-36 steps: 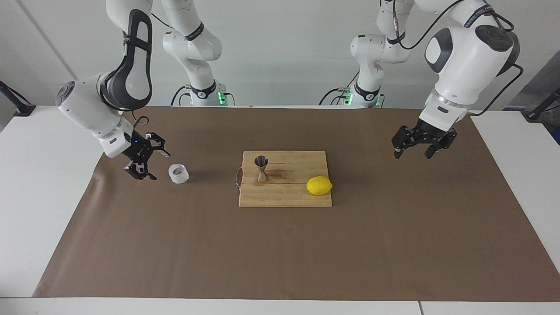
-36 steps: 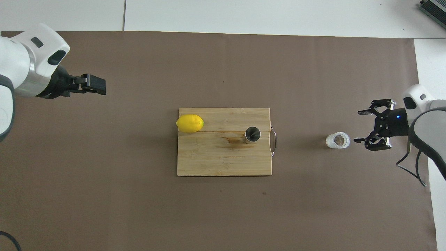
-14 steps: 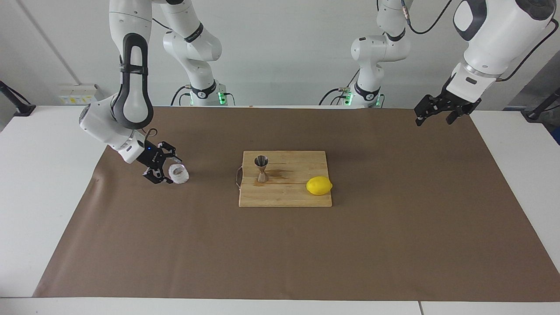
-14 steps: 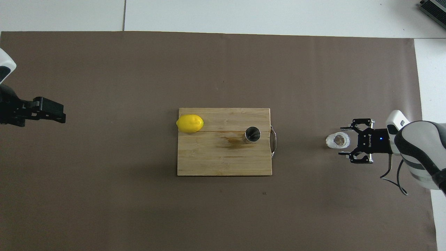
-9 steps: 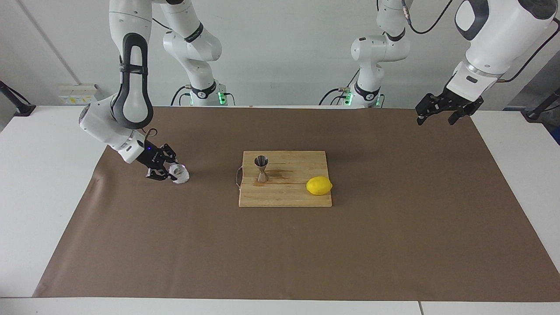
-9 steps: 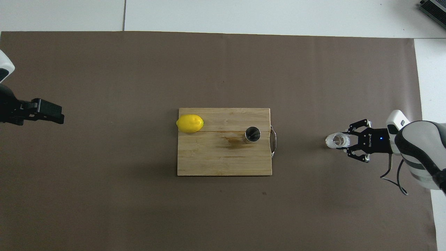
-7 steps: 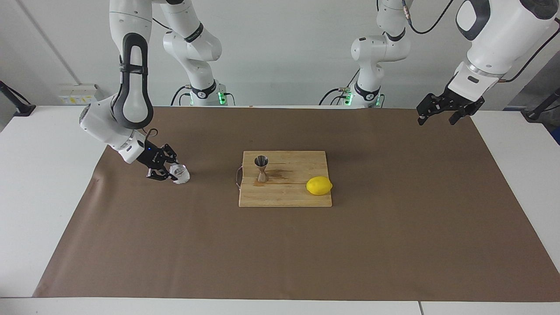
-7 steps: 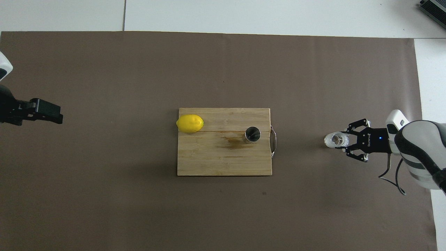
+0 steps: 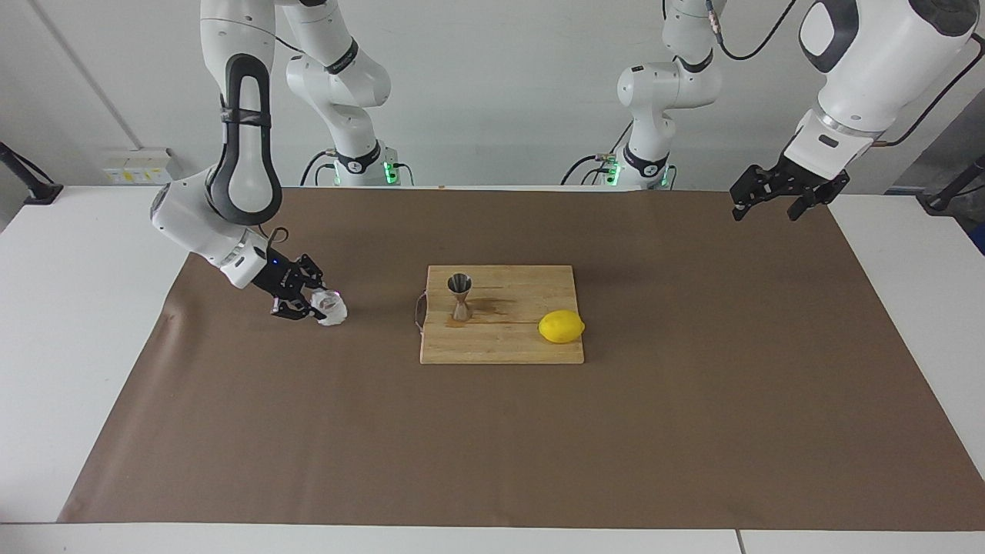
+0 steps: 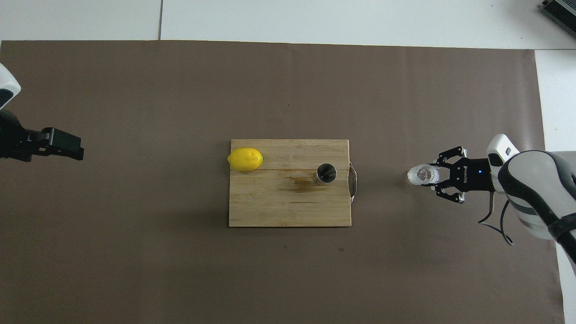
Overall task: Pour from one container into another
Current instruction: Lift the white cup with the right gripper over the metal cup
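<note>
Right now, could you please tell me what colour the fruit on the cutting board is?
The lemon is bright yellow, clearest in the overhead view.

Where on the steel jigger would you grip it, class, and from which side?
Grip the jigger at its narrow waist, coming level from the right arm's end of the table. It stands upright near that edge of the board, and the cones above and below would stop it slipping.

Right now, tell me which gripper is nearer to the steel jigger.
Right. The right gripper, shut on the textured glass cup, is over the mat beside the cutting board where the steel jigger stands. The left gripper waits, raised at the left arm's end of the table.
</note>
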Motion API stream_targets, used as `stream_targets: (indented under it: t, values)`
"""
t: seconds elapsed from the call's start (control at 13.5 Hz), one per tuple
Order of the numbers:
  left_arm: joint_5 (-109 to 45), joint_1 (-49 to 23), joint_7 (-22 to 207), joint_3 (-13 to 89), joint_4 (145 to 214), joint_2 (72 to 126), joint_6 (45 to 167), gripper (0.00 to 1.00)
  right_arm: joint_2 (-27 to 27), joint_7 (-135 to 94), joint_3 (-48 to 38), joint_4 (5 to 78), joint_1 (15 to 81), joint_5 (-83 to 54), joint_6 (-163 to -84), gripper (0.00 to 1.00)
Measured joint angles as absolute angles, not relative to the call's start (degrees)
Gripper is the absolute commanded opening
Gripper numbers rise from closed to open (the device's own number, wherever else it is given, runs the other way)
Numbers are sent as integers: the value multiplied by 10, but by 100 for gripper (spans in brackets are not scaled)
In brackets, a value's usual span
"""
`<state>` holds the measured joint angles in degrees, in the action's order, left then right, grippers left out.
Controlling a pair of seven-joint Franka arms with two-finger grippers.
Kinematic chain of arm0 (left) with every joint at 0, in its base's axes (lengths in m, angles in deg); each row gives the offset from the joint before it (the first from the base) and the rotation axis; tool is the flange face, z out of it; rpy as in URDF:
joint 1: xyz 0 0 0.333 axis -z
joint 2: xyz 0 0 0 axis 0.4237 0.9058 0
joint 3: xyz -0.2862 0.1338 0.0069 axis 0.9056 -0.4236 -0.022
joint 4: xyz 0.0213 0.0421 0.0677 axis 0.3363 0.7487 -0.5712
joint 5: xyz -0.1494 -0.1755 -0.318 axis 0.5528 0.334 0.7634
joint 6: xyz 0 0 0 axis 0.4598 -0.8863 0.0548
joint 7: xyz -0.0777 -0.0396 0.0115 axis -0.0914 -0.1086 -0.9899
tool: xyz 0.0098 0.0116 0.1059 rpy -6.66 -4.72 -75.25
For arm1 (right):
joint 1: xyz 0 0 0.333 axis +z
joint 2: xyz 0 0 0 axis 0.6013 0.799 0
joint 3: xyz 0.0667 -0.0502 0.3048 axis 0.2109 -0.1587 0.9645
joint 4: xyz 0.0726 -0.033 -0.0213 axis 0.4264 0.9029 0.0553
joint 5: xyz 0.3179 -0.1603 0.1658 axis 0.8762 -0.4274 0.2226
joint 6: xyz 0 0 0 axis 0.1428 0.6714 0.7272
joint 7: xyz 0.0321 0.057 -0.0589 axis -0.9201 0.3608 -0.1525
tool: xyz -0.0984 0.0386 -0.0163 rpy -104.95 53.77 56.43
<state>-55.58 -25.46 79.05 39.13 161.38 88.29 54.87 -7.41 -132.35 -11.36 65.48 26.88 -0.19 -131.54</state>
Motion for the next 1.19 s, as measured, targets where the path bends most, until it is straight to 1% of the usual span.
stream_targets:
  t: [0.22,0.59,0.89,1.19]
  values:
    - [-556,-255,790,391,1616,883,548,100,-88,-1265,-111,643,295,-2,-1315,0]
    - [-556,-255,790,391,1617,882,548,100,-106,-1130,-109,611,357,-4,-1315,0]
    - [-556,-255,790,391,1617,882,548,100,-108,-1009,-108,576,409,-51,-1315,0]
    - [-556,-257,791,390,1617,882,549,100,-110,-896,-107,537,455,-127,-1310,0]
